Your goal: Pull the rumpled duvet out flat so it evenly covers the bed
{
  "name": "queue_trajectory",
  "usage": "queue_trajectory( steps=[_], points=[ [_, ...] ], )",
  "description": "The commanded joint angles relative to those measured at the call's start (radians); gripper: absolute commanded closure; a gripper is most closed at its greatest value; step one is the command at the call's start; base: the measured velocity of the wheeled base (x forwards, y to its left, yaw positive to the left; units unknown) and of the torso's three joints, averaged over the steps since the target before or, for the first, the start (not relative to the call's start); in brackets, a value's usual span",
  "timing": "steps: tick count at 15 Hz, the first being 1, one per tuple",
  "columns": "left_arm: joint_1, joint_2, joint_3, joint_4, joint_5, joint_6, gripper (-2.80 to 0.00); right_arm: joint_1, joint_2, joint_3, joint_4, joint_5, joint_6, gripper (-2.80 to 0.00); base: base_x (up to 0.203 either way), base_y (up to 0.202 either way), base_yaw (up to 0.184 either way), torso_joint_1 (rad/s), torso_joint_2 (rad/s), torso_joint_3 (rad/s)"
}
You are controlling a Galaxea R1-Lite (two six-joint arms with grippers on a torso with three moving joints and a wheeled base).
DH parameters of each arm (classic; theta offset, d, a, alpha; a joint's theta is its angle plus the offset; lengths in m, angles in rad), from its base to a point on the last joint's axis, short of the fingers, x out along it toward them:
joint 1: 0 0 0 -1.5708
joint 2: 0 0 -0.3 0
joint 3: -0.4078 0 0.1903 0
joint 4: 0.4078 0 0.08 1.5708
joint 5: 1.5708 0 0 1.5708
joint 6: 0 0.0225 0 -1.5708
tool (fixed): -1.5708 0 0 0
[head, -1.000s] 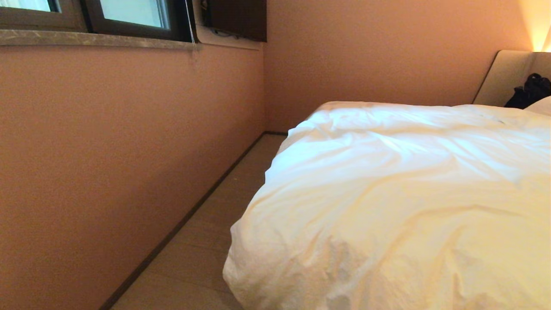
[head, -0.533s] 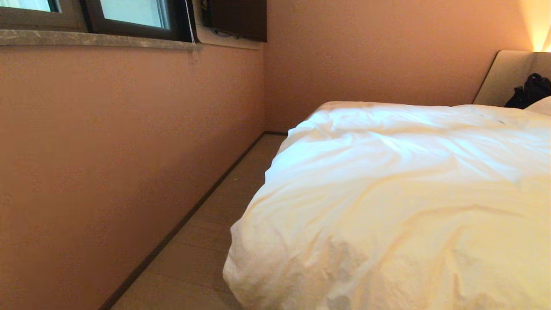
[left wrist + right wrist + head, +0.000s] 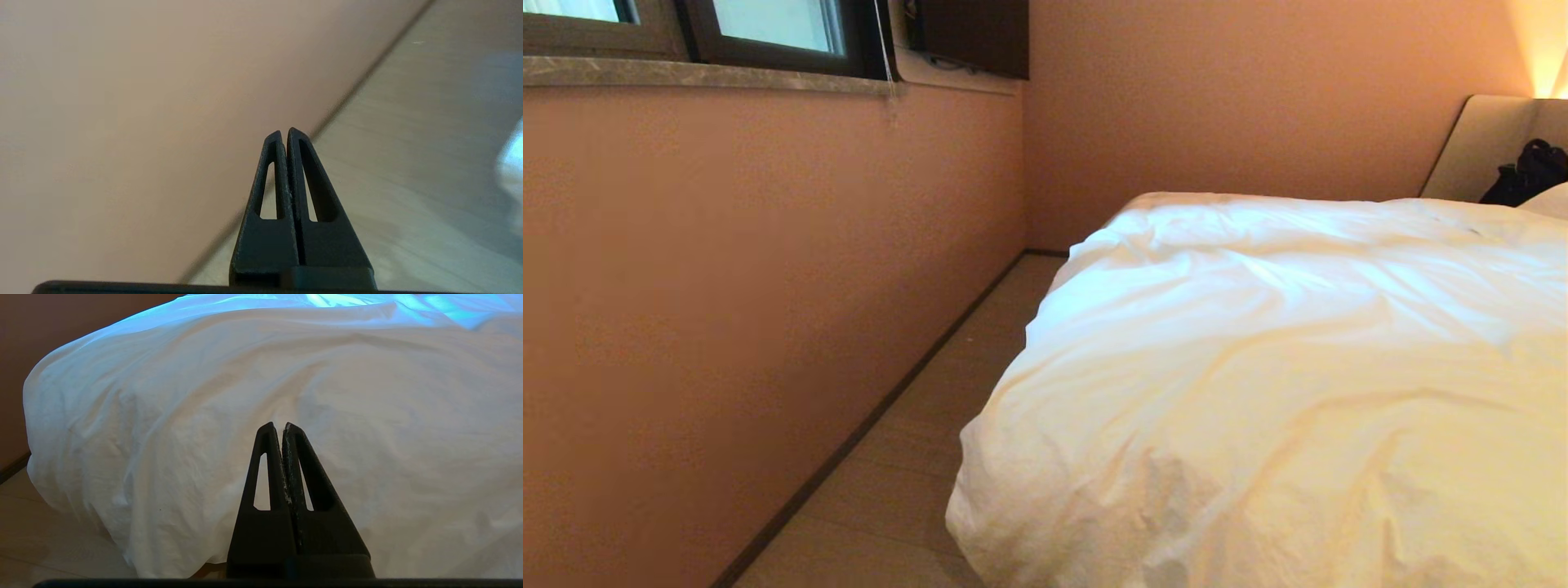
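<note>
Peach wall (image 3: 768, 269) and pale floor (image 3: 907, 482) flank the bed, its frame hidden under the wrinkled duvet (image 3: 1282, 384). Left claw (image 3: 284, 131) and right claw (image 3: 278, 425) both pinched together, empty.

wall (image 3: 727, 286): terracotta; window (image 3: 768, 28): upper left | floor (image 3: 915, 457): pale | black bag (image 3: 1531, 173): far right

It is a bedroom: a bed (image 3: 1478, 143) with a white duvet (image 3: 1258, 367) stands near a window (image 3: 768, 28), beside plain walls.
</note>
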Motion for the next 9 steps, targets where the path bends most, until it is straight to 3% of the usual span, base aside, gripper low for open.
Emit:
queue_trajectory(
  steps=[1, 3, 6, 9],
  points=[
    [0.000, 0.003, 0.014, -0.003, -0.002, 0.001, 0.00, 0.000, 0.001, 0.000, 0.000, 0.000, 0.000, 0.00, 0.000, 0.000, 0.000, 0.000, 0.00, 0.000],
    [-0.001, -0.019, 0.036, -0.002, -0.060, -0.004, 0.00, 0.000, 0.001, 0.000, 0.000, 0.000, 0.000, 0.00, 0.000, 0.000, 0.000, 0.000, 0.00, 0.000],
    [-0.003, -0.071, 0.045, 0.009, -0.275, -0.007, 0.00, 0.000, 0.001, 0.000, 0.000, 0.000, 0.000, 0.00, 0.000, 0.000, 0.000, 0.000, 0.00, 0.000],
    [-0.003, -0.109, 0.045, 0.010, -0.390, -0.017, 0.00, 0.001, 0.001, 0.000, 0.000, 0.000, 0.000, 0.00, 0.000, 0.000, 0.000, 0.000, 0.00, 0.000]
  ],
)
